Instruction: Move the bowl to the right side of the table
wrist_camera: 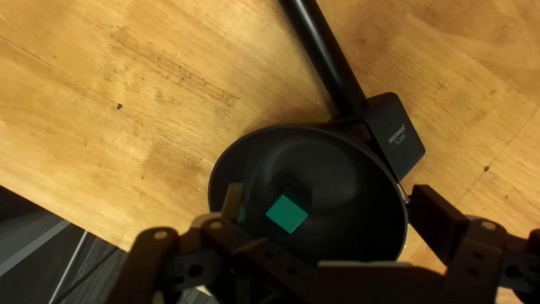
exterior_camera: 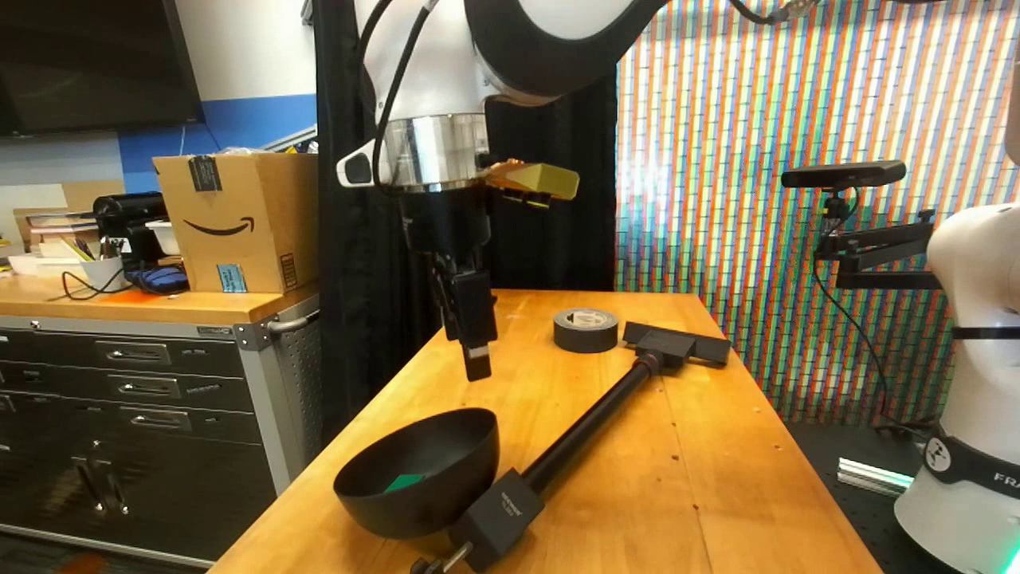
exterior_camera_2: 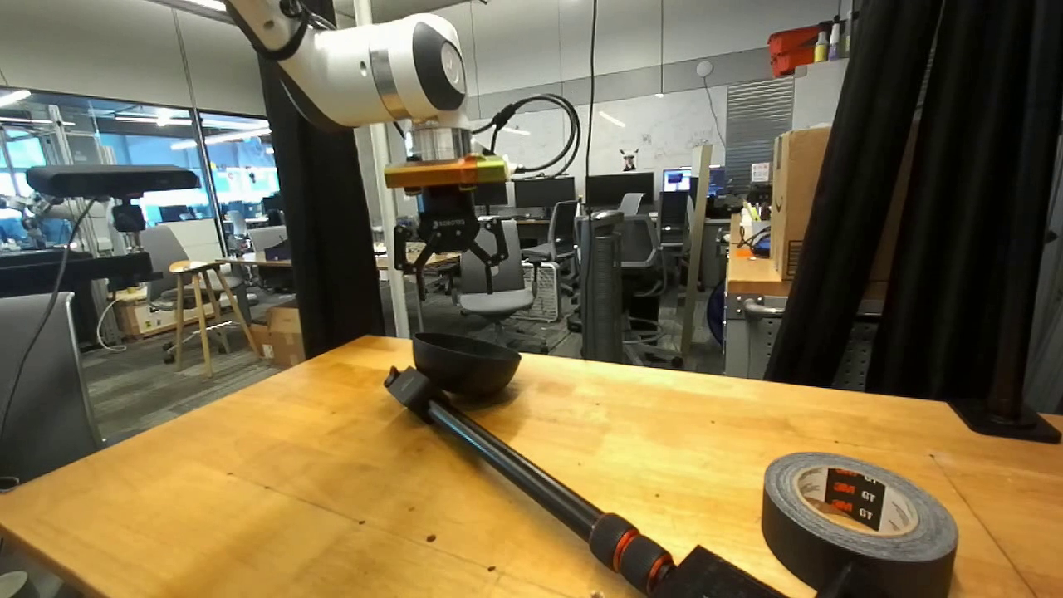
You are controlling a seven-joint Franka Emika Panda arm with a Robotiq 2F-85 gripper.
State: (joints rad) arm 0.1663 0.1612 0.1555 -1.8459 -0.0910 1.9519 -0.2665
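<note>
Bowl (exterior_camera: 446, 490) sits at the lower left of the frame in an exterior view, on the honey-coloured worktop (exterior_camera: 621, 502), its rim sloping up toward the boxy end of a black pole (exterior_camera: 594, 421); it perhaps leans on that end, though a rim cut aslant would look the same. The jaws hang above it, likely so as to grasp from the top. In an exterior view the bowl stands near the middle of the frame, and the jaws over it are spread, holding nothing and apart from the rim; at the lower right a tape roll (exterior_camera_2: 872, 550) shows a dark wall, a finely ringed edge and a pale printed core. In the wrist view the bowl fills the lower centre, one jaw over its hollow at the left, the other beyond its right rim; with a bowl so wide, pinching one thin wall seems likelier than spanning it. A square-faced green block (wrist_camera: 287, 214) lies inside, so the carry calls for a level bowl. The satin black shell curves against grainy, dark-specked wood.
</note>
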